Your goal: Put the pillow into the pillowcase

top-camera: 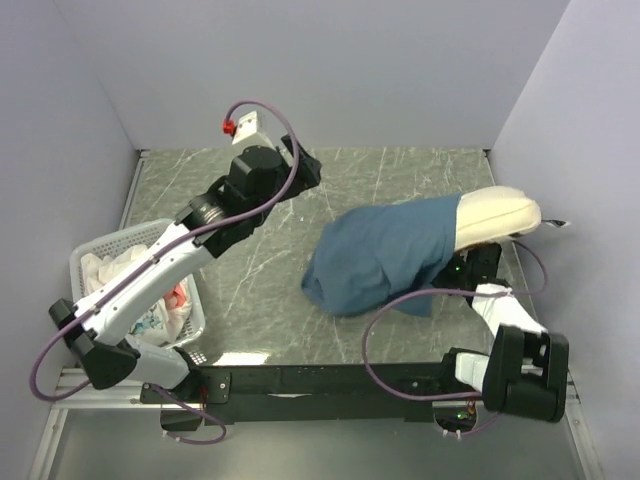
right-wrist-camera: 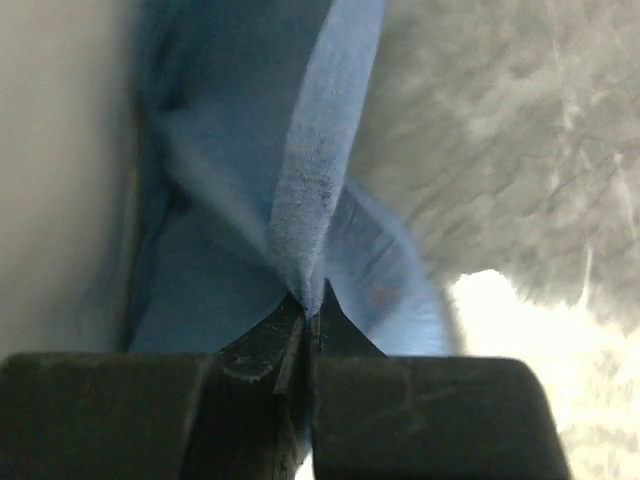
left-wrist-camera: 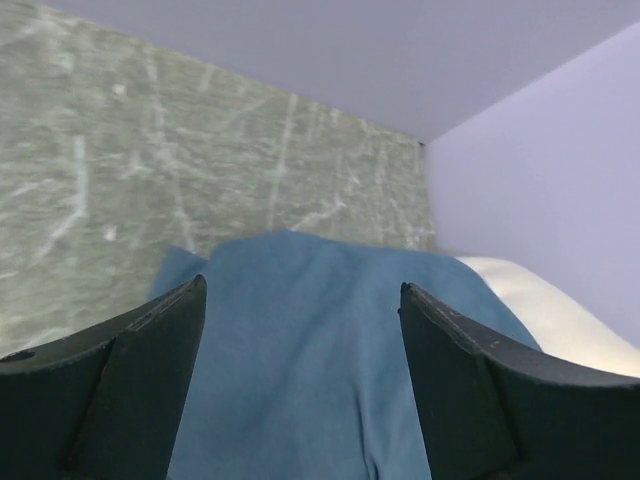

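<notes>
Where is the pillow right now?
In the overhead view the pillow lies on the right side of the table. It is partly inside the blue pillowcase, and its cream end pokes out toward the right wall.

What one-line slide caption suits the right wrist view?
Shut right end effector pinching a fold of soft blue fabric pillowcase above the grey marbled tabletop.

You are in a robotics lab test cell: plain pale walls (top-camera: 320, 70) box in a marble-patterned counter (top-camera: 280, 200) on three sides. A cabled left arm (top-camera: 150, 270) and right arm (top-camera: 512, 335) are bolted to a black rail (top-camera: 330, 380) along its near edge. A white laundry basket (top-camera: 112, 240) sits at its left edge.
</notes>
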{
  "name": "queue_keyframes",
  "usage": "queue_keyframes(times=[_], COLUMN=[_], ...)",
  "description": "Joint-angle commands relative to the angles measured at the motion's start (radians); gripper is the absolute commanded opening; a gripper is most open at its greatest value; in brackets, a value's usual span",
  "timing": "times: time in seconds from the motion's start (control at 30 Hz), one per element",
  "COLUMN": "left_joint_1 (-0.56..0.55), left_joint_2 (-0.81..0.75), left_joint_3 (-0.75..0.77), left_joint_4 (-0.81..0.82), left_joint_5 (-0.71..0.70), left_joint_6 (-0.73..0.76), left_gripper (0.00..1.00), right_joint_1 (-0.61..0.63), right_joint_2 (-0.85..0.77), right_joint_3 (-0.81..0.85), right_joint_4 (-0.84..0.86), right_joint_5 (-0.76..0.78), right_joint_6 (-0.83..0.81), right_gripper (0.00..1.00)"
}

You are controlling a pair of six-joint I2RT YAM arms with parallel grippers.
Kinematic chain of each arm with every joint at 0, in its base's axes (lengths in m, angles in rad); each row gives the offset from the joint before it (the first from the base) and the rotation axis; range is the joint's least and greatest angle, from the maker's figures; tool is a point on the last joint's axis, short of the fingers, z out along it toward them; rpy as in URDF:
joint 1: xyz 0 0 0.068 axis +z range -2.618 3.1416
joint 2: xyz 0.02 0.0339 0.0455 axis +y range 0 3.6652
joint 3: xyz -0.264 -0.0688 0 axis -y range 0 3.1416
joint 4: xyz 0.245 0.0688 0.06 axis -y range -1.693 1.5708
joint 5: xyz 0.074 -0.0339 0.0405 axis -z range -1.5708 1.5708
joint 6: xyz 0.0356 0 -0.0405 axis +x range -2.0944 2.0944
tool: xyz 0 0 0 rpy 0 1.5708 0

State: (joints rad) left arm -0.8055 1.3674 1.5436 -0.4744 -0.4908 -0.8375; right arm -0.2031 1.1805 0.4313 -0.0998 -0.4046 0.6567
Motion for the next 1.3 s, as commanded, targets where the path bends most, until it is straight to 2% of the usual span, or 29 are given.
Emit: queue_keyframes(times=[0.0, 0.03, 0.13, 0.27, 0.3, 0.37, 0.4, 0.43, 0.5, 0.6, 0.63, 0.7, 0.73, 0.8, 0.83, 0.87, 1.0, 1.27], left_joint_1=[-0.006, -0.015, -0.063, -0.075, -0.077, -0.090, -0.113, -0.129, -0.162, -0.170, -0.170, -0.162, -0.156, -0.120, -0.101, -0.062, 0.031, 0.221], left_joint_2=[0.122, 0.186, 0.313, 0.455, 0.479, 0.530, 0.544, 0.565, 0.588, 0.651, 0.663, 0.658, 0.635, 0.605, 0.578, 0.566, 0.483, 0.305], left_joint_3=[0.114, 0.142, 0.265, 0.394, 0.436, 0.452, 0.446, 0.434, 0.376, 0.310, 0.282, 0.171, 0.126, -0.012, -0.051, -0.086, -0.265, -0.395], left_joint_4=[0.063, 0.062, 0.033, -0.003, -0.016, -0.041, -0.049, -0.056, -0.070, -0.153, -0.159, -0.135, -0.113, -0.067, -0.044, -0.040, -0.003, 0.000], left_joint_5=[0.194, 0.219, 0.265, 0.362, 0.392, 0.409, 0.399, 0.379, 0.347, 0.189, 0.119, 0.068, 0.058, 0.077, 0.087, 0.098, 0.103, 0.106], left_joint_6=[-0.006, 0.003, 0.043, 0.093, 0.103, 0.133, 0.140, 0.141, 0.152, 0.123, 0.111, 0.083, 0.074, 0.060, 0.054, 0.048, 0.057, 0.093], left_gripper=[0.81, 0.82, 0.87, 0.92, 0.92, 0.93, 0.93, 0.94, 0.94, 0.91, 0.86, 0.73, 0.51, 0.27, 0.06, 0.01, 0.01, 0.01], right_joint_1=[0.040, 0.045, 0.070, 0.198, 0.309, 0.422, 0.498, 0.519, 0.533, 0.538, 0.539, 0.541, 0.542, 0.545, 0.545, 0.556, 0.599, 0.630], right_joint_2=[-0.218, -0.299, -0.389, -0.378, -0.375, -0.372, -0.366, -0.337, -0.291, -0.225, -0.217, -0.216, -0.214, -0.214, -0.210, -0.205, -0.176, -0.064], right_joint_3=[0.084, 0.096, 0.145, 0.211, 0.205, 0.182, 0.157, 0.144, 0.113, 0.083, 0.072, 0.047, 0.038, 0.003, -0.009, -0.025, -0.132, -0.340], right_joint_4=[-0.070, -0.078, -0.077, -0.104, -0.088, -0.058, -0.025, -0.006, 0.050, 0.087, 0.097, 0.097, 0.098, 0.136, 0.149, 0.164, 0.306, 0.677], right_joint_5=[0.098, 0.101, 0.052, 0.059, 0.078, 0.160, 0.179, 0.185, 0.155, 0.135, 0.133, 0.133, 0.136, 0.130, 0.119, 0.110, 0.105, 0.081], right_joint_6=[-0.029, -0.031, -0.032, -0.022, -0.009, 0.035, 0.050, 0.063, 0.102, 0.145, 0.156, 0.176, 0.182, 0.207, 0.216, 0.237, 0.314, 0.527], right_gripper=[0.00, 0.00, 0.00, 0.00, 0.00, 0.00, 0.00, 0.00, 0.00, 0.00, 0.00, 0.00, 0.00, 0.00, 0.00, 0.00, 0.00, 0.00])
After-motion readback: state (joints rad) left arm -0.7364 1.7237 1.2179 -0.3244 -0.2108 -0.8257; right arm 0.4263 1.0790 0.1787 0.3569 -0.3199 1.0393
